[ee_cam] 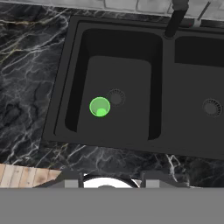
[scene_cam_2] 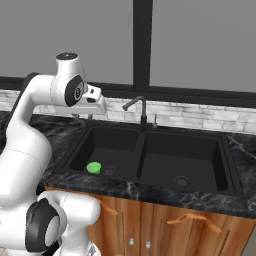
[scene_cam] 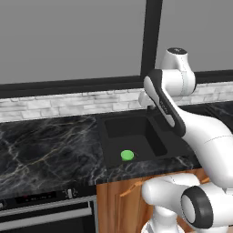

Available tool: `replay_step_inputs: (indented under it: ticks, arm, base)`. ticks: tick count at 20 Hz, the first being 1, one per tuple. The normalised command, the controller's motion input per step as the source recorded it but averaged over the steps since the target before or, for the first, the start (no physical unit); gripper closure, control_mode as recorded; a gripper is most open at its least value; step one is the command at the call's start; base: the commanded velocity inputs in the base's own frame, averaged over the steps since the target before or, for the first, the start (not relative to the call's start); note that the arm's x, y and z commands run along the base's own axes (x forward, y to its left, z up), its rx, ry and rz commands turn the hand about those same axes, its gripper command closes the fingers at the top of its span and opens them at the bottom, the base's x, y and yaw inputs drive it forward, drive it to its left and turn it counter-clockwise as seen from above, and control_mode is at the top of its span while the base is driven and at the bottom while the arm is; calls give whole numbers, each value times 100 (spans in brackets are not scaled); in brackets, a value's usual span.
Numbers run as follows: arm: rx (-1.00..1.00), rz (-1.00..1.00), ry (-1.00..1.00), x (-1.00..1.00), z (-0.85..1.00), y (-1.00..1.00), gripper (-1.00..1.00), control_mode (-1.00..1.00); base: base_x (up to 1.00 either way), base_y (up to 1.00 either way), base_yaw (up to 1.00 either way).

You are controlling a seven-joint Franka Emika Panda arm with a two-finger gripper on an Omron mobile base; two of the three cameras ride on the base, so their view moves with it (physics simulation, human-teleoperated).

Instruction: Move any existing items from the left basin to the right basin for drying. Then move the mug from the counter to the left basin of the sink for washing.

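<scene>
A small bright green cup (ee_cam: 100,106) stands upright in the left basin (ee_cam: 124,78) of the black sink, just beside the round drain; it is also in the left base view (scene_cam: 127,154) and the right base view (scene_cam_2: 93,167). The right basin (ee_cam: 192,109) (scene_cam_2: 180,160) holds nothing but its drain. My gripper (scene_cam_2: 84,115) hangs high above the left basin's front edge, well clear of the cup. In the hand view its fingertips (ee_cam: 70,179) stand apart with nothing between them. The mug is out of view.
A dark curved faucet (scene_cam_2: 140,107) (ee_cam: 175,19) rises behind the divider. Black marble counter (scene_cam: 45,141) (ee_cam: 26,87) spreads left of the sink, with an oven front (scene_cam: 45,207) below it. A white brick backsplash and a window run behind.
</scene>
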Motion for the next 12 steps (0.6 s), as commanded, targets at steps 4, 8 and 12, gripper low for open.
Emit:
replay_step_inputs:
  ticks: [4,8,12]
  arm:
    - [0,0,0,0,0,0,-100,100]
    - [0,0,0,0,0,0,-100,100]
    - [0,0,0,0,0,0,-100,100]
  base:
    - [0,0,0]
    - [0,0,0]
    - [0,0,0]
